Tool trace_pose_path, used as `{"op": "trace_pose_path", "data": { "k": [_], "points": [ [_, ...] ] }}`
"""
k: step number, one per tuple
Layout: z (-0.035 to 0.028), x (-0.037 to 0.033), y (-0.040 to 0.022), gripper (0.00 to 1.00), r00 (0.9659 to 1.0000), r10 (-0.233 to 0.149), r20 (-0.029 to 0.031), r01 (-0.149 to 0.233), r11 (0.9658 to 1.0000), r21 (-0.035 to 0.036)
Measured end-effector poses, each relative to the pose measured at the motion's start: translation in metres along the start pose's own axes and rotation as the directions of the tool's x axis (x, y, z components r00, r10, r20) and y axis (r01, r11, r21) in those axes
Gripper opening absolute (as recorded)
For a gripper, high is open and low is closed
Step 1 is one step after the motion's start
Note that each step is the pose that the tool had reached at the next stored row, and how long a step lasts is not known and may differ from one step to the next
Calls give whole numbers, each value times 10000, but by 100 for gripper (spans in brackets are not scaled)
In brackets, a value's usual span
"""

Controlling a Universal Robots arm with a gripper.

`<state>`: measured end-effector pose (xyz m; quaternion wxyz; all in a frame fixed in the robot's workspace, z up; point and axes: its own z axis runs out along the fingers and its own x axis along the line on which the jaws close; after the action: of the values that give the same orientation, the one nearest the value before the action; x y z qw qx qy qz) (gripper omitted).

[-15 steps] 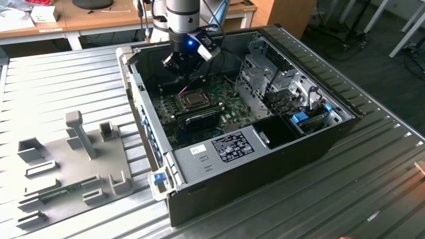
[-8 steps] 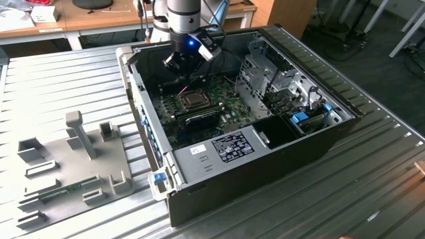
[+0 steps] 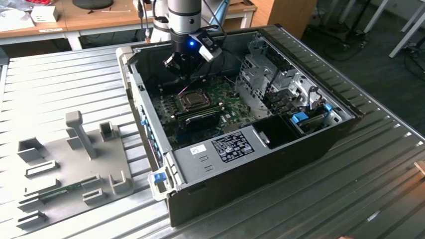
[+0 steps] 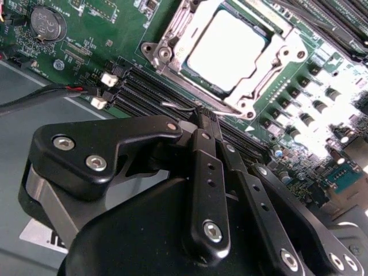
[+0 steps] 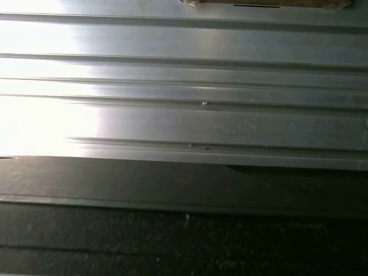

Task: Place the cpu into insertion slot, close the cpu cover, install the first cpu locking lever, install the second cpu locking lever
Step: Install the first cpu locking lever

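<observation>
Closed fingers of the end effector (image 4: 201, 115) are pressing together, gripping nothing visible, inside the open computer case (image 3: 265, 149). Just ahead of its tip, the cpu cover (image 4: 172, 43) is lying flat over the cpu (image 4: 227, 49), which is sitting in the insertion slot (image 4: 150, 50). A thin lever wire (image 4: 175, 106) is lying beside the tip. It is probably stiff and springy, so hooking it near its free end looks best.

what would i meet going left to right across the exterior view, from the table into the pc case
grey parts fixture → blue tab on the case's corner → insertion slot → blue clip by the drive bays
</observation>
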<state>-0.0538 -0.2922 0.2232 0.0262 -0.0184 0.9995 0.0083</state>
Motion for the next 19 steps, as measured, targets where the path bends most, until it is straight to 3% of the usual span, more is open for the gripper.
{"op": "trace_pose_path", "data": {
  "k": [19],
  "points": [
    [19, -13, 4, 10, 10000, 0, 2, 0, 10000, -14]
  ]
}}
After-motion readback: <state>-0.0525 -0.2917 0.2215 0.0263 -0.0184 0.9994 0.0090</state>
